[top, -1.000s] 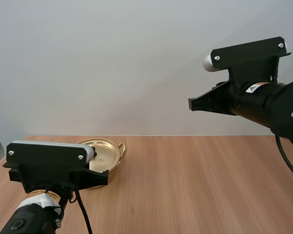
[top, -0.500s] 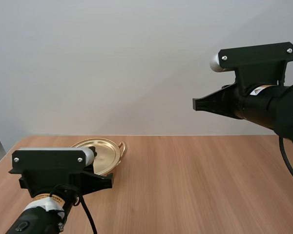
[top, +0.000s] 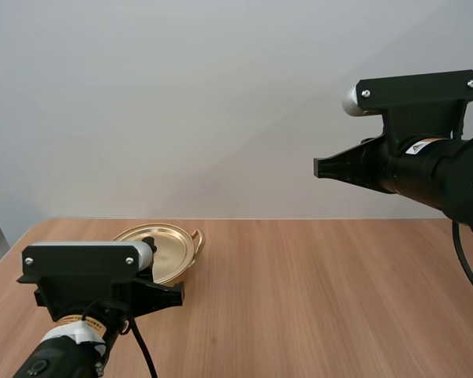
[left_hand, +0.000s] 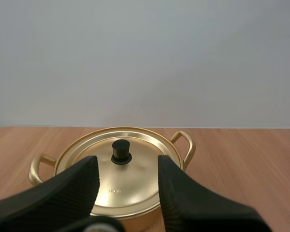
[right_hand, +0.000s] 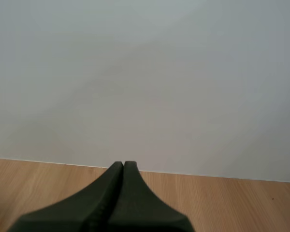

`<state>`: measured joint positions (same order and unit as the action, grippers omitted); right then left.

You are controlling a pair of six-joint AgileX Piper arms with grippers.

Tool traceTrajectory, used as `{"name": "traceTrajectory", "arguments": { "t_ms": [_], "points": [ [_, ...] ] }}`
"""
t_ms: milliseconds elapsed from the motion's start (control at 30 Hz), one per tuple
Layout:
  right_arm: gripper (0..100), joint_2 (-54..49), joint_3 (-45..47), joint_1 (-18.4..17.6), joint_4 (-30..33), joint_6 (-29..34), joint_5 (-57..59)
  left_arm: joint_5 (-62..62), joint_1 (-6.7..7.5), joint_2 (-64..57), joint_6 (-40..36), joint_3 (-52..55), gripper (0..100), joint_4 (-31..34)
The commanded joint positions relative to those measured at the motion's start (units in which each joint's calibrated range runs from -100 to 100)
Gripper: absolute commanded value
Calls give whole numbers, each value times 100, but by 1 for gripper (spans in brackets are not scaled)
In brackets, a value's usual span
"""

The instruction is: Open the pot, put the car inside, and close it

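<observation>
Slightly lower than a second ago, the left gripper (left_hand: pixel 128 166) stands open, aimed at the knob (left_hand: pixel 121 152) of the lid (left_hand: pixel 135 186), seemingly short of it. The pot (left_hand: pixel 135 220) sits covered at the left of the table (top: pixel 315 299). The right gripper (right_hand: pixel 123 166) hangs high, closed on nothing. Opening, loading the car and closing all remain.

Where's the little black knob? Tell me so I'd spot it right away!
Look at the left side of the wooden table, where a shiny gold pot sits with its lid on, just ahead of the open left gripper. The knob stands at the very middle of the lid: the only small black piece on an all-gold pot.
</observation>
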<state>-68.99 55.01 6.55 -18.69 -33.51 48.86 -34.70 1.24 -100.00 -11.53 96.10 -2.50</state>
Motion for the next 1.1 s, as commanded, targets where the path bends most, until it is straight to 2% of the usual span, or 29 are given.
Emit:
{"name": "traceTrajectory", "arguments": {
  "t_ms": [0, 200, 433, 567, 700, 867, 1067],
  "points": [
    [0, -9, -4, 1, -1, 5, 6, 147, -23, 0, -1, 141, 63, -2],
    [0, -9, -4, 1, 11, 5, 4, 535, -81, 0, -1, 390, 63, -17],
    [0, -9, -4, 1, 23, 5, 87, 535, -81, 0, -1, 390, 63, -17],
    [0, -9, 303, 1, 12, 5, 99, 535, -81, 0, -1, 390, 63, -17],
    [0, -104, 983, -51, 74, -5, -250, 535, -81, 0, -1, 390, 63, -17],
    [0, -1294, 2269, -256, 196, -38, -1680, 535, -81, 0, -1, 390, 63, -17],
    [0, -2958, 3237, -307, 180, -38, -1706, 535, -81, 0, -1, 390, 63, -17]
  ]
}}
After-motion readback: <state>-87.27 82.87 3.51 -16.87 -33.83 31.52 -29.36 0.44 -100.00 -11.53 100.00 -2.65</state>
